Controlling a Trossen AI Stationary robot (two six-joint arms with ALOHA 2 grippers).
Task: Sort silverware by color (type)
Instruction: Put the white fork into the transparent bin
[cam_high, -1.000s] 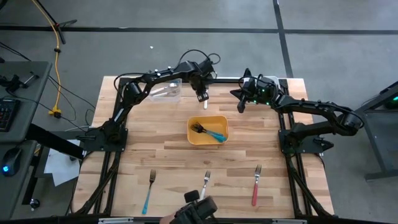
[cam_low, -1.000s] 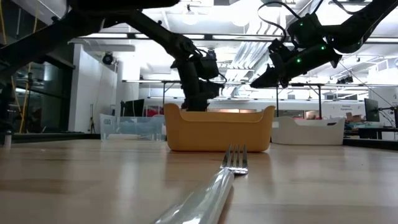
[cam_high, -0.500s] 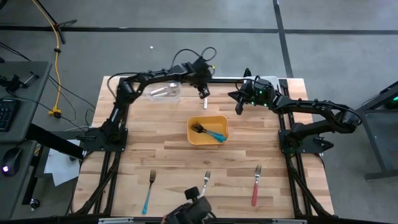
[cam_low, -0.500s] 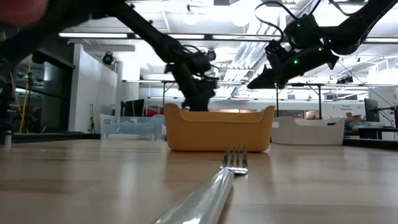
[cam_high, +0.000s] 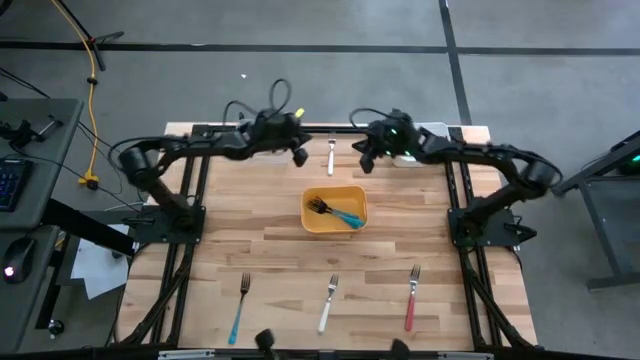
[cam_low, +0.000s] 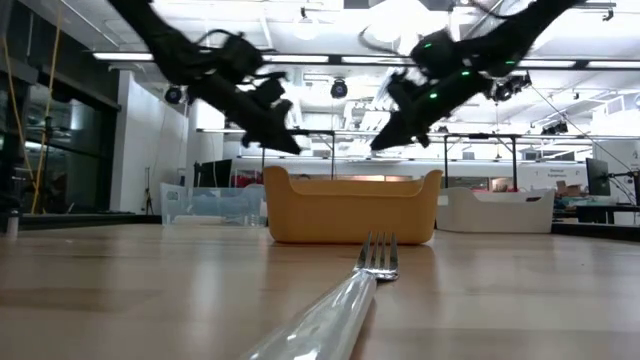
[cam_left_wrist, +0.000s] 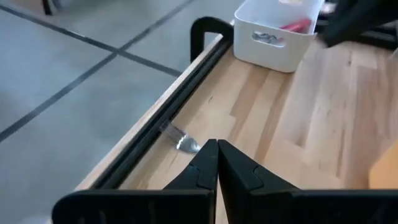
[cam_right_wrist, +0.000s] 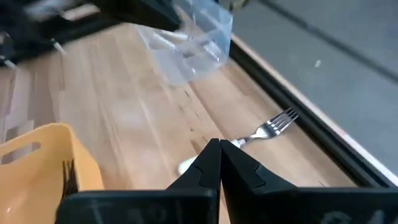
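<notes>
My left gripper (cam_high: 299, 156) and right gripper (cam_high: 364, 163), both pressed together and empty, flank a white-handled fork (cam_high: 331, 154); reaching in together, they'd probably collide.

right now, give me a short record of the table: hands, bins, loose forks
left hand: shut, empty, far table edge
right hand: shut, empty, far table edge
white-handled fork: on table between the hands
yellow bin: centre, holds blue-handled forks
white bin: far right corner, red item inside
near edge: blue fork, white fork, red fork
</notes>
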